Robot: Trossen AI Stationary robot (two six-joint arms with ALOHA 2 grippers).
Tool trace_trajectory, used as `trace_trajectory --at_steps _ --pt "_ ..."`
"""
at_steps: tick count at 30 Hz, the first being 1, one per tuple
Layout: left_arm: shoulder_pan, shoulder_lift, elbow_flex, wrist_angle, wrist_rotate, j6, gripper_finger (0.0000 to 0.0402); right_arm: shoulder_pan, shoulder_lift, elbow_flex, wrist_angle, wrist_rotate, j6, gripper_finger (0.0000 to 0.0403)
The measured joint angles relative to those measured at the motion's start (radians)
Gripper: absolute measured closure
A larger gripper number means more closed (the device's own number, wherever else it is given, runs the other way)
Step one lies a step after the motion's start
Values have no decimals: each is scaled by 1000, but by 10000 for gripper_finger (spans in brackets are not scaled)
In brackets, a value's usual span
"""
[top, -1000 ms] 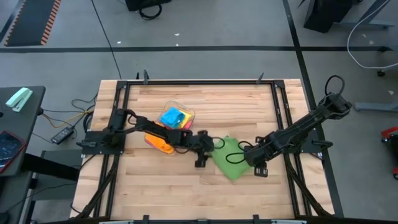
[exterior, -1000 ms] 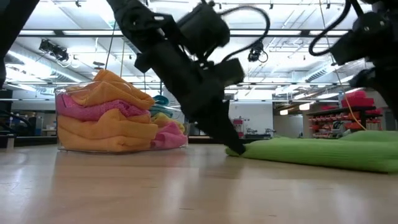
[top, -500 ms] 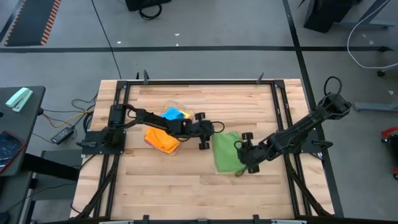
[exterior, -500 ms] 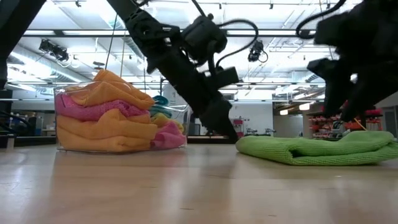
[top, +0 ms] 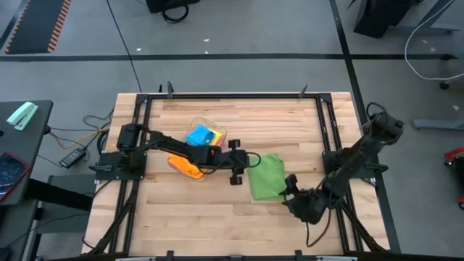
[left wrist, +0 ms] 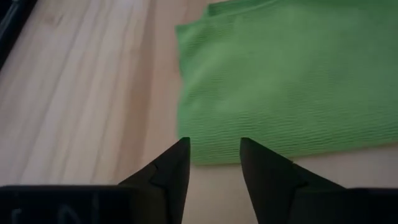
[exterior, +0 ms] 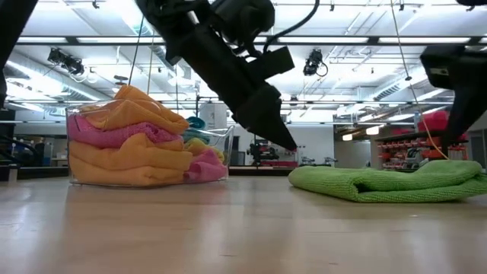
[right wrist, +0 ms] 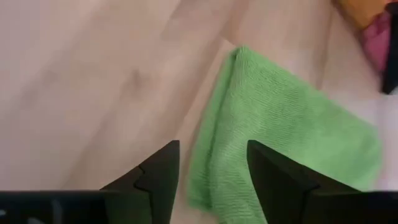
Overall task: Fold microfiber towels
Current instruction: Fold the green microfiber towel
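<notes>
A green microfiber towel lies folded into a thick rectangle on the wooden table; it also shows in the low view. My left gripper is open and empty, just off the towel's left edge and raised above the table. My right gripper is open and empty near the towel's near right corner. More towels, orange, pink, blue and yellow, are piled in the clear tub.
The clear plastic tub of towels stands left of centre, right behind my left arm. A black metal frame runs around the table's edges. Bare wood lies along the near edge.
The green towel has gone from a slanted diamond to a straighter rectangle and now lies still. My left gripper has drawn back from it toward the tub and risen. My right gripper has moved off the towel toward the table's near edge.
</notes>
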Motion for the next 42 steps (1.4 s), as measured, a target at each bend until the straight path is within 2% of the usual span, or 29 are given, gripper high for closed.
trace_trajectory --at_steps 3,7,11,18,22,26,28,30,35,42 --pt "-16 0 0 3 1 -21 256 32 59 0 -2 79 -54 196" --pt "-31 0 0 -1 -1 -21 263 53 110 0 -1 100 -70 192" --pt "-38 0 0 0 -1 -28 268 53 151 1 -9 109 -68 198" --pt "-37 0 0 0 -1 -67 263 54 218 4 -28 208 -80 217" --pt "-37 0 0 0 0 -84 260 51 210 0 -48 226 -84 256" --pt "-38 0 0 2 55 -100 264 39 197 0 -44 230 -78 335" --pt "-42 0 0 6 104 -100 267 19 177 0 -43 229 -55 374" --pt "-52 0 0 10 118 -100 267 -6 143 6 -44 229 -39 391" --pt "-89 0 0 21 119 -76 239 -85 2 18 -43 210 -31 391" --pt "-138 0 0 42 122 -102 156 -186 -157 31 -46 148 0 391"
